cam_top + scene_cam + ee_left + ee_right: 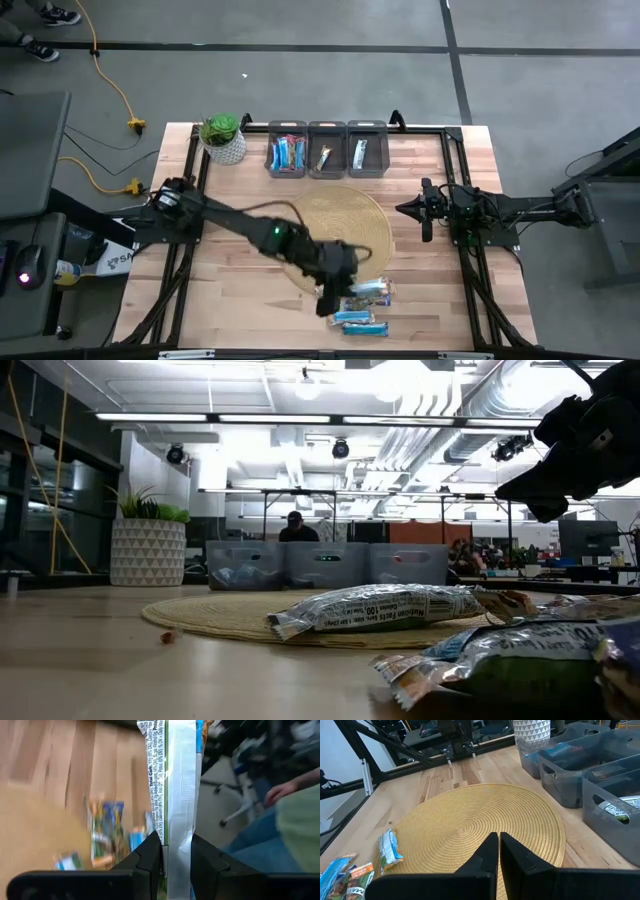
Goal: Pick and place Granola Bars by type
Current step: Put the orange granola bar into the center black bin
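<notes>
My left gripper (334, 288) reaches over the table's near side, at the near rim of the round woven mat (335, 232), and is shut on a white, blue and green granola bar (176, 780). In the low view a dark arm part (580, 435) hangs at upper right. Several loose bars (362, 305) lie flat on the wood just right of that gripper. One of them (375, 608) rests on the mat's edge and a blue-green one (500, 660) lies nearer. My right gripper (498, 842) waits shut, level over the bare wood just right of the mat. My left gripper pinches the bar between its two fingers (150, 855), which stand on the wrapper's two long sides near one end (177, 850). The bar runs along the fingers and sticks out past their tips. It is lifted clear, with floor and room behind it.
Three grey bins (327, 150) stand in a row at the far edge: the left holds blue and red bars, the middle a gold one, the right a white-green one. A potted plant (222, 138) stands left of them. A person's hand (280, 792) shows beyond the table.
</notes>
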Controlling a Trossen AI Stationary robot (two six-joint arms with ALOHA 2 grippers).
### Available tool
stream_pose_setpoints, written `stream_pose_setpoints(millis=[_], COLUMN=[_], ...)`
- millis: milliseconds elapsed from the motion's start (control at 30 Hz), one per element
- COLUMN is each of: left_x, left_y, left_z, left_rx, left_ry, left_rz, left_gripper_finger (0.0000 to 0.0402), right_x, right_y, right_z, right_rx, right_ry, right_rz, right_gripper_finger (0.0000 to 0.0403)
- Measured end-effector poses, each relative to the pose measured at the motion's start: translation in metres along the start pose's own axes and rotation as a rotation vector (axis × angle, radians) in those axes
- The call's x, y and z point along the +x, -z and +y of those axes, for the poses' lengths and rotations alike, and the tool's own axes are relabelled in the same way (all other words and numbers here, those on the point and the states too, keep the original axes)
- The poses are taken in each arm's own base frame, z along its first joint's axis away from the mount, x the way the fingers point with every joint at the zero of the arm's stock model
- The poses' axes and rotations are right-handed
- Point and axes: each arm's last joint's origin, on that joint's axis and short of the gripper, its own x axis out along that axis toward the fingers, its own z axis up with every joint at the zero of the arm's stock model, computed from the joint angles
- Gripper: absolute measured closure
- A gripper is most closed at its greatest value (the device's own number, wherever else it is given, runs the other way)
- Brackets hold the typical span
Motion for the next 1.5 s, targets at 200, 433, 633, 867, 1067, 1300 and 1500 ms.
stream_pose_setpoints(millis=[200,433,633,867,1067,1300,1500], left_x=[-0.016,-0.044,-0.085,-0.155,-0.204,-0.221,-0.229], left_y=[-0.035,-0.064,-0.084,-0.103,-0.11,-0.112,-0.113], left_z=[0.03,0.054,0.069,0.083,0.087,0.099,0.133], left_rx=[0.029,0.061,0.12,0.192,0.186,-0.009,-0.224], left_ry=[0.17,0.346,0.347,0.222,-0.062,-0.551,-0.775], left_rz=[-0.119,-0.216,-0.324,-0.52,-0.727,-0.915,-1.001], left_gripper_finger=[0.0326,0.0326,0.0326,0.0326,0.0326,0.0325,0.0325], right_x=[0.0,0.0,0.0,0.0,0.0,0.0,0.0], right_y=[0.0,0.0,0.001,0.0,0.0,0.0,0.0], right_z=[0.0,0.0,0.0,0.0,0.0,0.0,0.0], right_rx=[0.0,0.0,0.0,0.0,0.0,0.0,0.0], right_ry=[0.0,0.001,0.001,0.001,0.0,0.0,0.0], right_rz=[0.0,0.001,0.004,0.002,0.001,0.002,0.001], right_gripper_finger=[0.0402,0.0402,0.0402,0.0402,0.0402,0.0402,0.0402])
